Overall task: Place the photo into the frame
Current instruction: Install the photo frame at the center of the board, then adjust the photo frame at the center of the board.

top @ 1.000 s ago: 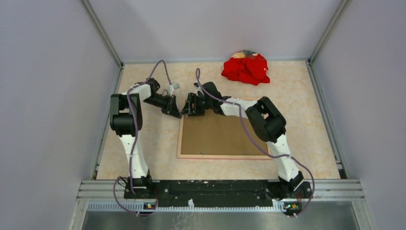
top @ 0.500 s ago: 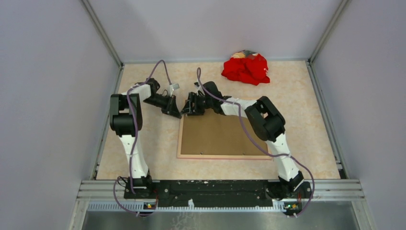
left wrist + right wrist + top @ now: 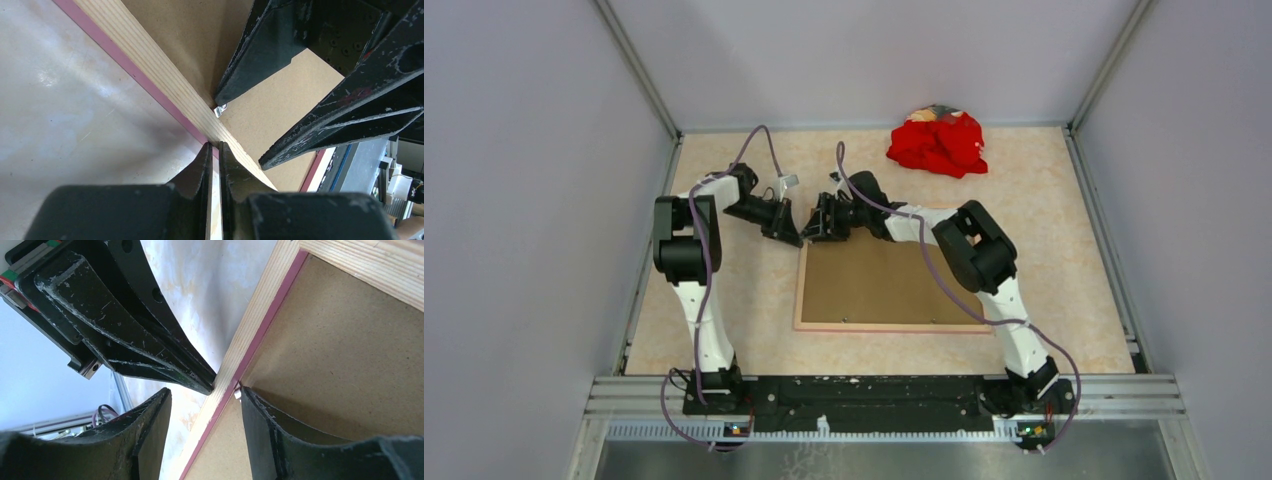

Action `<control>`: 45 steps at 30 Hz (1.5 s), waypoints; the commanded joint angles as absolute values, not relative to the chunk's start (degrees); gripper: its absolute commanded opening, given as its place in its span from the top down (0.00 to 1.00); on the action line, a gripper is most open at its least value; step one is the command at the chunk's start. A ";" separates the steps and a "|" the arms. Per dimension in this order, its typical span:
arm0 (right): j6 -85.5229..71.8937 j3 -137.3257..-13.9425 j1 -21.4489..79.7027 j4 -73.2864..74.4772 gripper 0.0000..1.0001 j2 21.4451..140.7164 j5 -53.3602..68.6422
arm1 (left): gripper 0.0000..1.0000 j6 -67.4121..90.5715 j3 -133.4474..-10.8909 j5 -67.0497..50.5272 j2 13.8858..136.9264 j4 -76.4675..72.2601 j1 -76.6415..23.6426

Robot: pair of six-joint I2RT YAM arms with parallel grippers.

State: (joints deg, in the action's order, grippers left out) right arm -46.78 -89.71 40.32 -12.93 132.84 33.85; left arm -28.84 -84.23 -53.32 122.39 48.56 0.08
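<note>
The frame (image 3: 884,326) lies on the table with its tan wood back up, and a plain brown backing board (image 3: 879,282) fills it. The photo is hidden. Both grippers meet at the frame's far left corner. My left gripper (image 3: 796,238) is shut, its tips (image 3: 214,145) butting the outer edge of the wooden rail (image 3: 150,65). My right gripper (image 3: 205,392) is open and straddles that rail (image 3: 250,325). One finger is outside over the table; the other rests on the backing board (image 3: 340,355) beside a small metal tab (image 3: 237,393).
A red cloth heap (image 3: 938,143) lies at the back of the table, right of centre. Grey walls enclose the table on three sides. A metal rail (image 3: 884,392) with the arm bases runs along the near edge.
The right arm's elbow has crept slightly left and its jaws have narrowed a little around the rail. The left arm and the frame have not moved.
</note>
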 commanded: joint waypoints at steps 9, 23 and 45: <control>-44.51 -93.09 40.21 -8.99 0.46 133.49 33.97 | 0.88 -31.38 -83.31 -49.26 121.87 47.47 -0.75; -39.62 -67.88 24.33 -0.63 0.08 96.08 16.70 | 0.78 -41.65 -81.46 -40.78 114.92 52.73 -0.49; -39.43 -44.00 5.49 -4.59 0.01 93.79 13.24 | 0.77 -43.94 -60.67 -28.16 102.51 45.14 -14.42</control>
